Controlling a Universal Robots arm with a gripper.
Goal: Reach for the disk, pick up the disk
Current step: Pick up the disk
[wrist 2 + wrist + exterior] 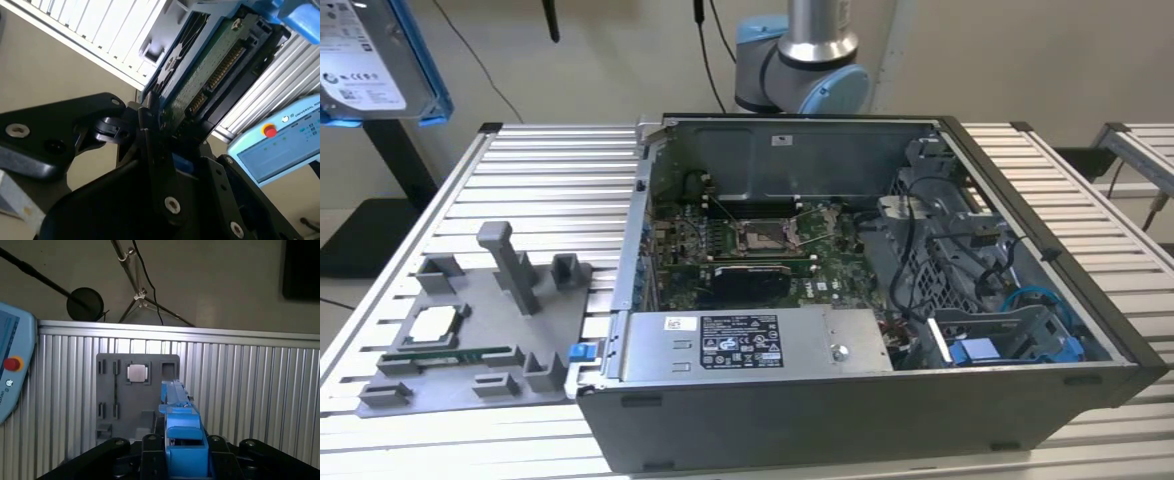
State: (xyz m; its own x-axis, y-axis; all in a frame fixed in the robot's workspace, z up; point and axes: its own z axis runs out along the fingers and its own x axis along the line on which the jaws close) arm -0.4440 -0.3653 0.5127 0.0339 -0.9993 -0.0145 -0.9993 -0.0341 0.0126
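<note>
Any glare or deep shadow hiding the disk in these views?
Exterior view: even light, the disk well lit, the computer case shaded inside. First wrist view: glare band on the table, disk unaffected. Second wrist view: disk's underside dim against the bright table.

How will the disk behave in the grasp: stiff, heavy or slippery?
The disk is probably stiff and heavy for its size: metal body, blue frame. Its exposed circuit board looks fragile. Gripped near one end by the end effector, it may tilt.
</note>
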